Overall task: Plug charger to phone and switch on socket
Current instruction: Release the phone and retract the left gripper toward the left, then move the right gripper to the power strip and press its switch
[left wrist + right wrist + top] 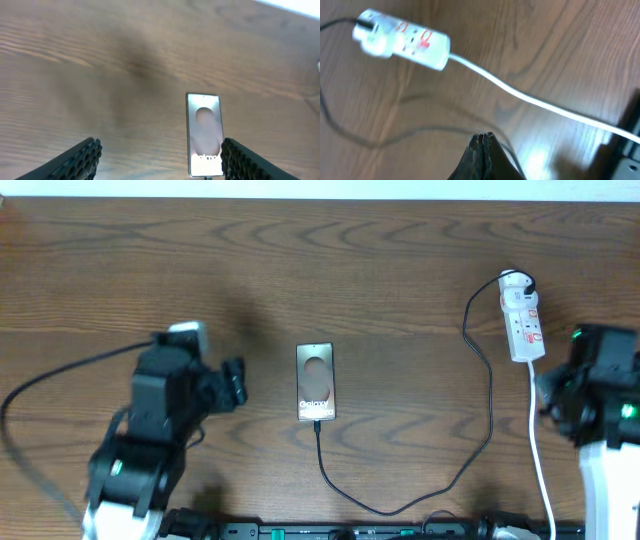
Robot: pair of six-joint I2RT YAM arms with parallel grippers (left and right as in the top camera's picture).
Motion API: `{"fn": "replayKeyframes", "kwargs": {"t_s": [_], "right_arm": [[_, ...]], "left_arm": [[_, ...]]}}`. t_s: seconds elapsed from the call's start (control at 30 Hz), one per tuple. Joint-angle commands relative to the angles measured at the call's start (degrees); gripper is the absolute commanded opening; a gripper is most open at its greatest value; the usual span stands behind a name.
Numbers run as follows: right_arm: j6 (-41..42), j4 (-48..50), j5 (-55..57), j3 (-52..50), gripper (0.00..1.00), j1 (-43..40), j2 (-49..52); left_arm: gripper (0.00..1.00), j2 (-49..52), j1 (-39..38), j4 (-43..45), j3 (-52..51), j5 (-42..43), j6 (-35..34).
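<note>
The phone (315, 381) lies flat at the table's middle, silver with a darker circle and white lettering. The charger (380, 508), a thin black cable, meets the phone's near edge, loops toward the front and runs up to a black plug in the far end of the socket (522, 315), a white strip with red marks. My left gripper (235, 383) is open to the left of the phone. In the left wrist view the phone (204, 134) lies just ahead, close to the right finger (245, 160). My right gripper (483, 136) is shut on nothing, short of the socket (402, 39).
The socket's white cord (540, 450) runs from the strip toward the table's front edge, past my right arm. A black rail with fittings (400, 530) lines the front edge. The charger cable (370, 140) curves across the wood under my right gripper.
</note>
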Motion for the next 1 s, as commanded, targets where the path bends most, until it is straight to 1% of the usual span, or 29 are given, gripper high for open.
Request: {"fn": "replayKeyframes", "kwargs": {"t_s": [0.0,0.03,0.07,0.2,0.23,0.27,0.5,0.63,0.7,0.83,0.97], "right_arm": [[-8.1,4.0,-8.0,0.9,0.01,-7.3,6.9],[-8.7,5.9,-10.3,1.4,0.01,-9.5,10.6],[-8.7,7.0,-11.1,1.9,0.01,-10.4,13.0],[-9.8,9.7,-13.2,7.0,0.01,-11.4,21.9],[-10.3,9.7,-13.2,9.3,0.01,-11.3,24.5],[-10.9,9.6,-13.2,11.6,0.01,-11.3,26.7],[-11.0,7.0,-16.7,27.6,0.01,-11.3,42.9],[-11.0,6.9,-19.1,33.9,0.01,-11.3,49.9],[-11.0,6.6,-19.5,35.6,0.01,-11.3,52.9],[-11.1,8.1,-19.4,35.8,0.01,-11.3,57.8],[-13.3,12.4,-22.2,35.8,0.01,-11.3,61.5]], "left_arm": [[0.78,-7.9,0.1,-3.7,0.3,-4.7,1.0],[0.78,-11.5,0.1,-6.3,0.3,-6.7,1.0],[0.78,-13.0,0.1,-7.5,0.3,-7.6,1.0],[0.79,-18.9,0.1,-11.7,0.3,-10.8,1.0],[0.95,-20.1,0.1,-11.6,0.3,-10.8,1.0],[1.00,-21.0,0.1,-11.4,0.3,-11.0,1.0],[1.00,-22.3,0.1,-11.3,0.3,-11.2,1.0],[1.00,-22.3,0.1,-12.9,0.3,-11.2,1.0],[1.00,-22.3,0.1,-14.6,0.3,-11.2,1.0],[1.00,-22.3,0.1,-18.0,0.3,-11.1,1.0],[0.99,-22.3,0.1,-18.7,0.3,-11.2,1.0]]}}
